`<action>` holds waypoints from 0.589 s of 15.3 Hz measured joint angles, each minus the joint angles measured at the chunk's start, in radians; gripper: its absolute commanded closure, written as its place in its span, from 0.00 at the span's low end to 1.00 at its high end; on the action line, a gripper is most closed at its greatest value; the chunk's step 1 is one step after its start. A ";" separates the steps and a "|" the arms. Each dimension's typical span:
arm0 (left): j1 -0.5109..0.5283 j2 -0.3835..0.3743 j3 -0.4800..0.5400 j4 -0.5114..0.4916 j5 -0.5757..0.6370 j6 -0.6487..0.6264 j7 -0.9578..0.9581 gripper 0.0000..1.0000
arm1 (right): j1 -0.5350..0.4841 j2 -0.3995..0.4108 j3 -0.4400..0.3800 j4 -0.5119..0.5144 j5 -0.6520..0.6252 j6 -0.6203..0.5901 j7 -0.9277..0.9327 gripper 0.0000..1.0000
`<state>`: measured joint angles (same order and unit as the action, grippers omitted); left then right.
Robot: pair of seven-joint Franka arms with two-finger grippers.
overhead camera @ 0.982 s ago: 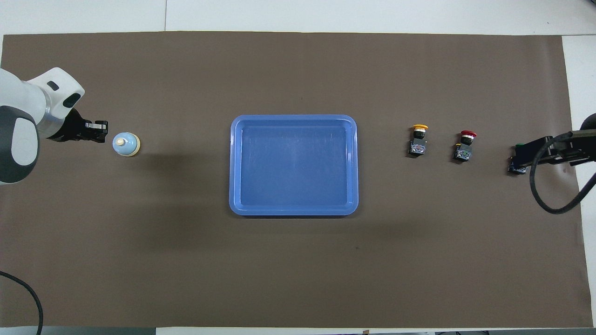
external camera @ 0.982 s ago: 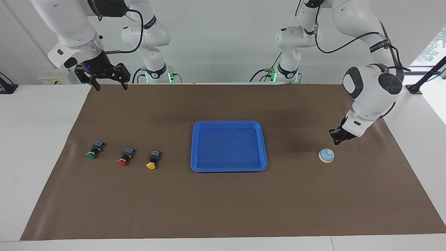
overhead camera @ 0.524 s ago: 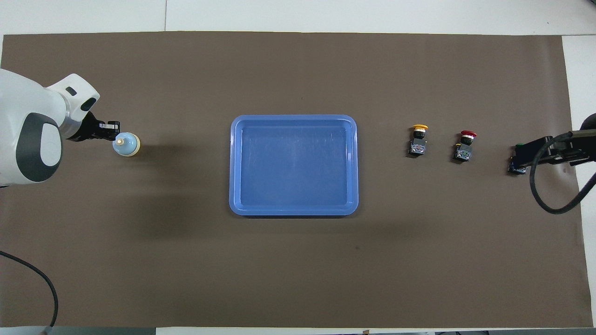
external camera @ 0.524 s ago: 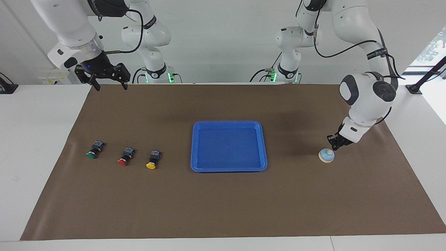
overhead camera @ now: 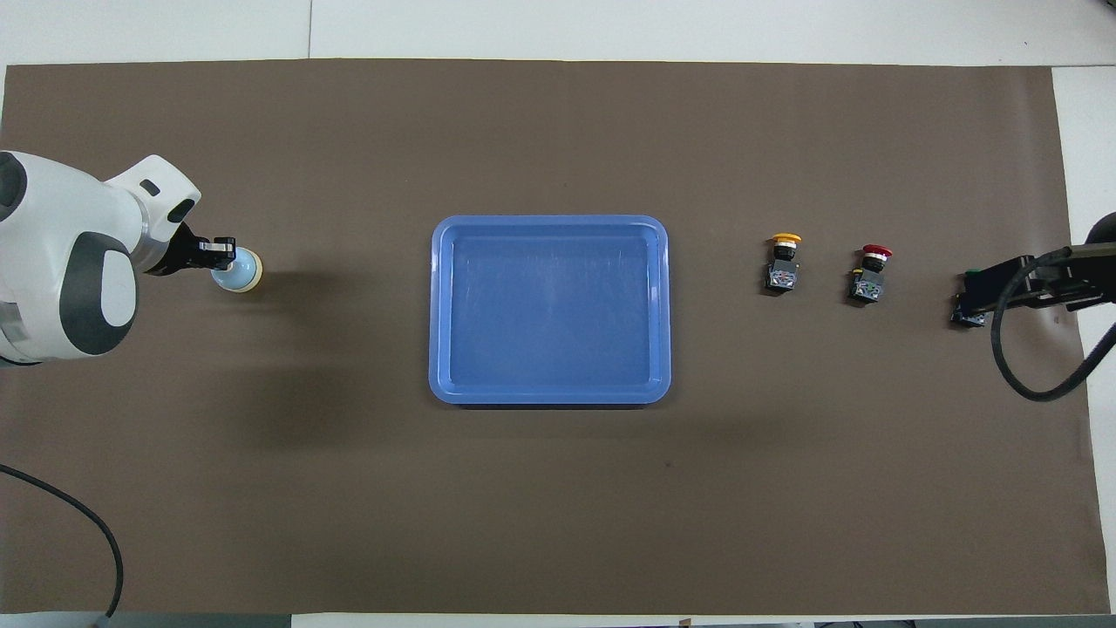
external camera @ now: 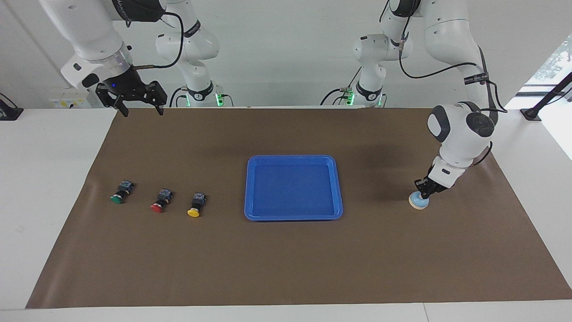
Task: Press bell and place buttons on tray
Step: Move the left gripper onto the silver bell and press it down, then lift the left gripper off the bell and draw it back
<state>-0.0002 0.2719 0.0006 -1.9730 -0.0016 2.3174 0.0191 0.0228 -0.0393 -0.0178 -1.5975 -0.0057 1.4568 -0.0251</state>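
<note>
Now the left gripper (external camera: pixel 423 190), fingers pinched shut, bears on the bell (external camera: pixel 418 201) beside the tray (external camera: pixel 293 216); next the waiting right gripper (external camera: pixel 139 110), jaws wide, should fetch the buttons (external camera: pixel 156 198) beside that tray.

Blue tray (external camera: pixel 293 188) occupies the mat's (external camera: pixel 286 259) middle, its floor bare inside a low raised rim. Toward the right arm's end, three buttons lie in a row, well apart from the tray: yellow (external camera: pixel 195 205) closest to it, then red (external camera: pixel 161 201), then green (external camera: pixel 121 192), each separated by a strip of bare mat. The right gripper (external camera: pixel 139 108), fingers spread, hangs over the mat's end by the green button, with nothing between it and the buttons. At the left arm's end, the left gripper (external camera: pixel 423 189), fingers together, covers the bell (external camera: pixel 418 201) from above. Broad bare mat lies between bell and tray.
</note>
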 measured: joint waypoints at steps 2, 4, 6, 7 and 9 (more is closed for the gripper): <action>0.001 -0.001 0.002 0.021 0.000 -0.056 0.000 1.00 | 0.000 0.000 0.000 0.000 0.000 0.000 0.000 0.00; 0.009 -0.019 0.005 0.106 0.000 -0.218 0.000 0.63 | 0.000 0.000 0.000 0.000 0.000 0.000 0.000 0.00; 0.012 -0.065 0.009 0.190 0.000 -0.366 0.000 0.06 | 0.000 0.000 0.000 0.000 0.000 0.000 0.000 0.00; 0.012 -0.096 0.009 0.213 0.000 -0.412 0.000 0.00 | 0.000 0.000 0.000 0.000 0.000 0.000 0.000 0.00; 0.012 -0.171 0.008 0.229 0.000 -0.490 0.000 0.00 | 0.000 0.000 0.000 0.000 0.000 0.000 0.000 0.00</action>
<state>0.0117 0.1014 0.0089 -1.7441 -0.0016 1.8279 0.0190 0.0228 -0.0393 -0.0178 -1.5975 -0.0057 1.4568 -0.0251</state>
